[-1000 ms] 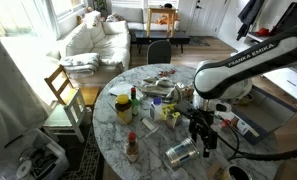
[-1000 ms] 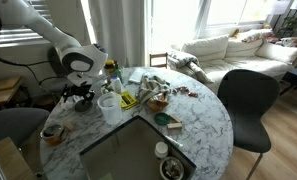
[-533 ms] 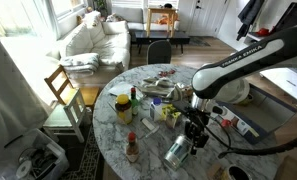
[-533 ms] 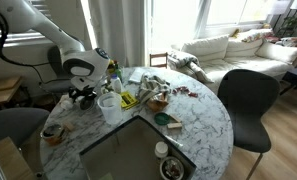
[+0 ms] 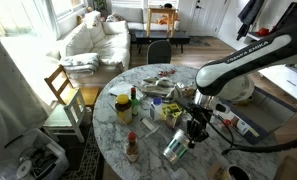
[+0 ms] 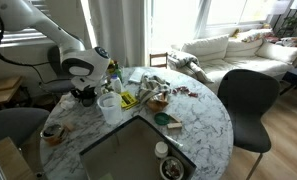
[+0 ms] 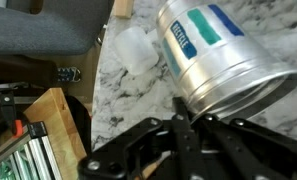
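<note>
Entry: metal can [image 5: 175, 150], silver with a blue-and-green label, lying tilted on its side on the near part of the round marble desk [image 5: 106, 142] in an exterior view, open mouth turned toward the arm. Pincer [image 5: 193, 136] drawn narrow and clamped on the can's rim. In the wrist view, dark fingertips [image 7: 176, 130] pinched together at the lower lip of the can [image 7: 228, 55], apparently one inside the mouth and one outside. Not clear whether resting on the marble or just off it. Close by: a pale cup [image 7: 131, 48] just beside the can's flank. Farther across the desk: a yellow-filled jar [image 5: 123, 108] and a small red-capped bottle [image 5: 133, 148], both apart from the can. Handling notes, as judgement: thin rim and smooth round wall, so likely to swivel in so slight a pinch. Keep the clamp firm and square to the lip. For any lift, go slowly and straight. Avoid sweeping the hanging body into the cup. Watch for slipping or tipping before any wider move.
</note>
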{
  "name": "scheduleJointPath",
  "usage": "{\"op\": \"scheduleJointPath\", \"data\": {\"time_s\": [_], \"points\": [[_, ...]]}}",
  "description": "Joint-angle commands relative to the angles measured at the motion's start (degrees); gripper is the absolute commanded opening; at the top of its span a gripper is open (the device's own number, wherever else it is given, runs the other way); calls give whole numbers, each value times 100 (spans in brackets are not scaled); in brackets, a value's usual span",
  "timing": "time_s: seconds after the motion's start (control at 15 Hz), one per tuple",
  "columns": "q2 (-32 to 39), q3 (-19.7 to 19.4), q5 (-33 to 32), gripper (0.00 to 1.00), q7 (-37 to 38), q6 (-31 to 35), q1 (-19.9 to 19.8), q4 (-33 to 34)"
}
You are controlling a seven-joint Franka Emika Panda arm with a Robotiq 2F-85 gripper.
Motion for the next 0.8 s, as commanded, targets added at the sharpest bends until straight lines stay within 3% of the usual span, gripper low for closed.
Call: {"op": "scheduleJointPath", "data": {"time_s": [0.0,0.33,0.73], "points": [[-338,-45,-30,1,-157,-29,-45,-261],[-1026,-71,-875,2,281,-461,75,-403],[-2285,181,-2857,2,2024,-2153,162,-214]]}}
